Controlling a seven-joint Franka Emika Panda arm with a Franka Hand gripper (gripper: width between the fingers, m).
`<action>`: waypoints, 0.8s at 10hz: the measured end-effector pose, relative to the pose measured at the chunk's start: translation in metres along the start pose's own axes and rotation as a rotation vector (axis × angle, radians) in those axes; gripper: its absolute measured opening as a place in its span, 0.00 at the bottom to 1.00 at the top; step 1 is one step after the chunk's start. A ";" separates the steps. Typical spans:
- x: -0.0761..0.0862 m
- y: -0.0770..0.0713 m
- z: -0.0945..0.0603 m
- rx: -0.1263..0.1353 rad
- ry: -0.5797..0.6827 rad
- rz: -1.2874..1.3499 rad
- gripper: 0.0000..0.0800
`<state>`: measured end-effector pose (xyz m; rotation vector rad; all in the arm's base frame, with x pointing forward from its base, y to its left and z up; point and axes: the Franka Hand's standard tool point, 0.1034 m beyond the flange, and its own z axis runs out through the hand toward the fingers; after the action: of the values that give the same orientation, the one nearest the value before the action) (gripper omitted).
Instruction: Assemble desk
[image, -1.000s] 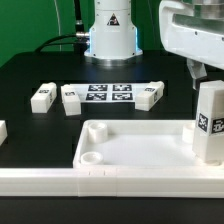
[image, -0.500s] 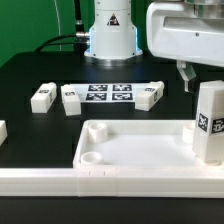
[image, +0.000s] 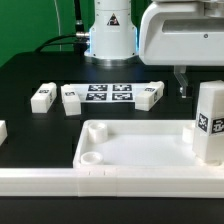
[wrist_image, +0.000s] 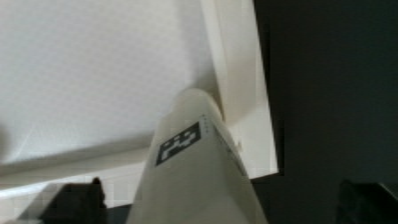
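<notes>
The white tray-like tabletop (image: 130, 150) lies at the front with its round corner sockets up. One tagged white leg (image: 210, 122) stands upright in the corner at the exterior view's right. My gripper (image: 196, 78) hangs above and just behind that leg, open, with one dark finger (image: 182, 82) showing. In the wrist view the leg (wrist_image: 196, 150) rises between the two dark fingertips (wrist_image: 80, 202) with a gap on each side, and the tabletop's rim (wrist_image: 240, 70) lies beyond. Three loose legs (image: 42, 96) (image: 72, 100) (image: 150, 95) lie farther back.
The marker board (image: 108, 93) lies flat between the loose legs on the black table. A long white rail (image: 100, 186) runs along the front edge. Another white piece (image: 2, 132) is cut off by the exterior view's left edge. The arm's base (image: 110, 30) stands at the back.
The gripper's jaws have spread off the upright leg. The leg stays standing in the tabletop's corner.
</notes>
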<state>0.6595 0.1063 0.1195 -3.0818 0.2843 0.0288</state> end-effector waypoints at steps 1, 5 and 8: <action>0.000 0.000 0.000 0.000 0.001 -0.082 0.81; 0.005 0.005 -0.004 -0.022 0.009 -0.439 0.81; 0.006 0.006 -0.004 -0.022 0.010 -0.451 0.50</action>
<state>0.6640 0.0995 0.1228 -3.0869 -0.4142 0.0005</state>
